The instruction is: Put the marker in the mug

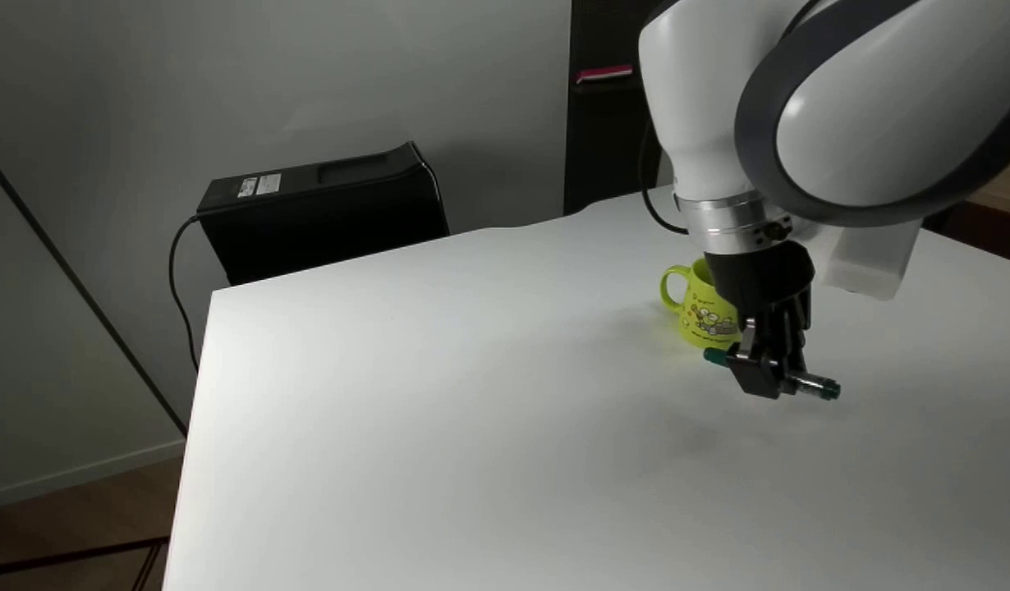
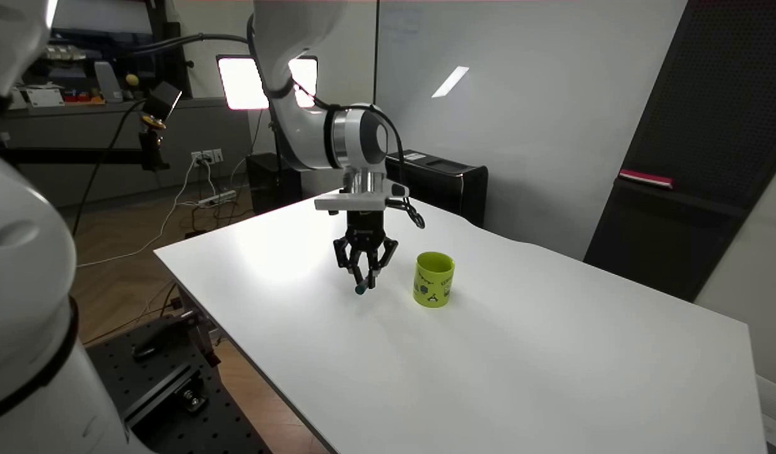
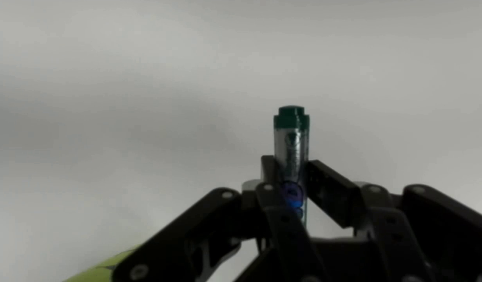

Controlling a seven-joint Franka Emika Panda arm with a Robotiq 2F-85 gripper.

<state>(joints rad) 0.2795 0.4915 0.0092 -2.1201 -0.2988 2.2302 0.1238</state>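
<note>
Standing upright: mug (image 2: 433,289), interior partly visible; gripper (image 2: 365,281) nearby, jaws clamped on marker (image 3: 291,150) outside mug.

The mug (image 2: 433,289) looks smooth ceramic, the marker (image 3: 291,156) glossy plastic

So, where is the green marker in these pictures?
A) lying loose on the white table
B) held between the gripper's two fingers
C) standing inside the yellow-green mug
B, because the wrist view shows the green marker held between the two fingers of the gripper.
</note>
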